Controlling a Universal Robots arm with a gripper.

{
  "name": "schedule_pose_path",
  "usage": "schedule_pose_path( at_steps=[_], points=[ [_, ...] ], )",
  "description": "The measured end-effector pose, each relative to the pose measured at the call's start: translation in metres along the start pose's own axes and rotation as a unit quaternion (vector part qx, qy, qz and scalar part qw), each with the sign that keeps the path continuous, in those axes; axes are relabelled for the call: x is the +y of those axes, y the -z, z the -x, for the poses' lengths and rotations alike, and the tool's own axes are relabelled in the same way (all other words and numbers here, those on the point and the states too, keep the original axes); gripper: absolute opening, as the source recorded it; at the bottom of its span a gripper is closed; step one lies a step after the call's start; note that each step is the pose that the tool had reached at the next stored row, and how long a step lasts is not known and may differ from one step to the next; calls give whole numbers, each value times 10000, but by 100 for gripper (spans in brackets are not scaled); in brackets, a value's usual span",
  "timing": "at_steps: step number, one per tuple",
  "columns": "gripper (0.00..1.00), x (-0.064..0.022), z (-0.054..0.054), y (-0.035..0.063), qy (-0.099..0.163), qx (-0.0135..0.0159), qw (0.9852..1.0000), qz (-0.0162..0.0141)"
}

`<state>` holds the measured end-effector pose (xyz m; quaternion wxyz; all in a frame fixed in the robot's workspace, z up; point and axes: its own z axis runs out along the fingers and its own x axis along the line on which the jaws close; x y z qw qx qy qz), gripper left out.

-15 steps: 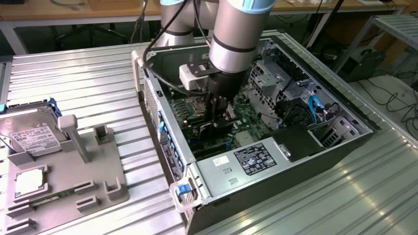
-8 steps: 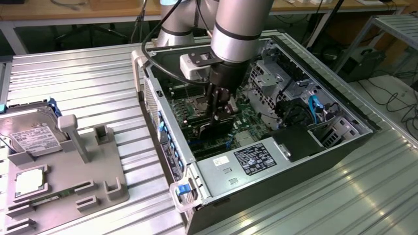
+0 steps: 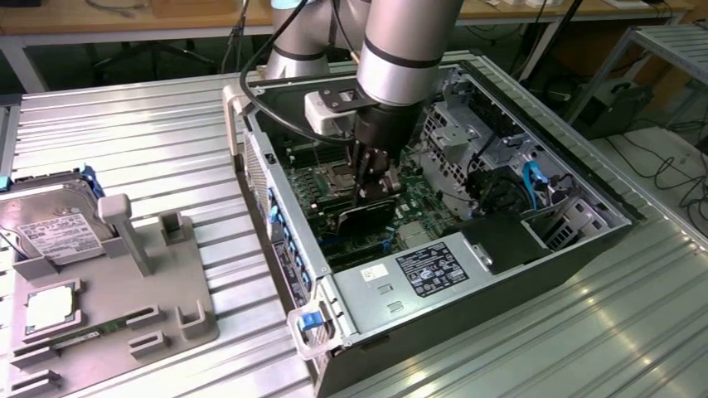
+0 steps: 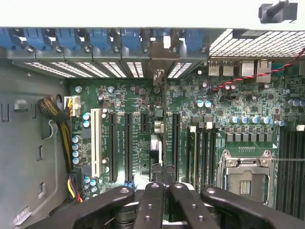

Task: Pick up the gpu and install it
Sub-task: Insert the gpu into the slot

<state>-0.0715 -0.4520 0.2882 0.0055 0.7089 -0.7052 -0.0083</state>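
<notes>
The install step is in hand: the end effector point(image 3: 374, 189) is down inside the open computer case point(image 3: 443, 249), its fingers point(image 4: 157, 200) clamped together on the top edge of the gpu point(image 3: 367, 217), which hangs upright directly beneath them over the motherboard point(image 4: 143, 124). In the wrist view the card appears edge-on as a thin line, its bracket end near the rear slot openings point(image 4: 162, 67). Seating it likely calls for lining up with an expansion slot point(image 4: 176, 143) below and a straight downward push. Close beside the end effector stand the CPU socket point(image 4: 245, 174) and drive cage point(image 3: 465, 133). Well away on the tabletop point(image 3: 133, 124) a hard drive point(image 3: 50, 224) sits in a grey fixture point(image 3: 133, 307).
</notes>
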Motion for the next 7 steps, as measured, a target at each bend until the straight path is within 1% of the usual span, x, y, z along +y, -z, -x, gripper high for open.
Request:
schedule_pose_path(
  at_steps=[7],
  points=[
    [11, 0, 0, 0, 0, 0, 10000, 0]
  ],
)
